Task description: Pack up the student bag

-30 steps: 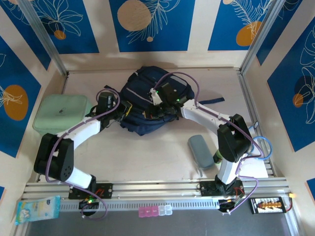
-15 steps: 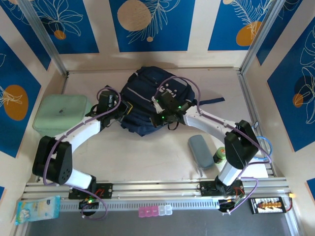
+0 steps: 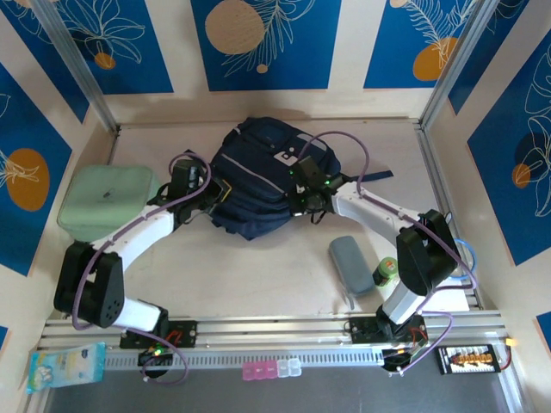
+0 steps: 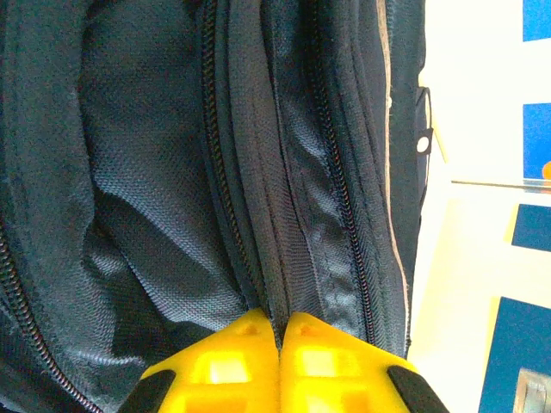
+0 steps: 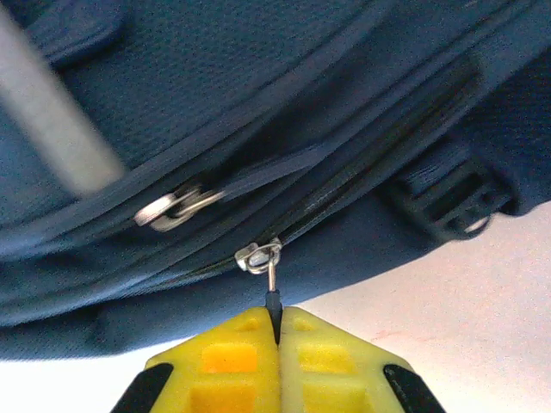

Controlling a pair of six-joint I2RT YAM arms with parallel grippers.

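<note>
1 student bag [image 3: 258, 185] zipper pull [image 5: 271, 284] | pinched in right end effector [image 5: 277, 325]

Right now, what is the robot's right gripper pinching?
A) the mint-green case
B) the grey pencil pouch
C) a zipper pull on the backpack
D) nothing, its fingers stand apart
C: in the right wrist view, the right gripper has its yellow fingers shut on the thin zipper pull that hangs from a slider on the navy backpack.

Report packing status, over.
Left gripper shut on seam of dark navy fabric backpack. Right gripper shut on its metal zipper pull. Grey-blue pencil pouch lies apart.
</note>
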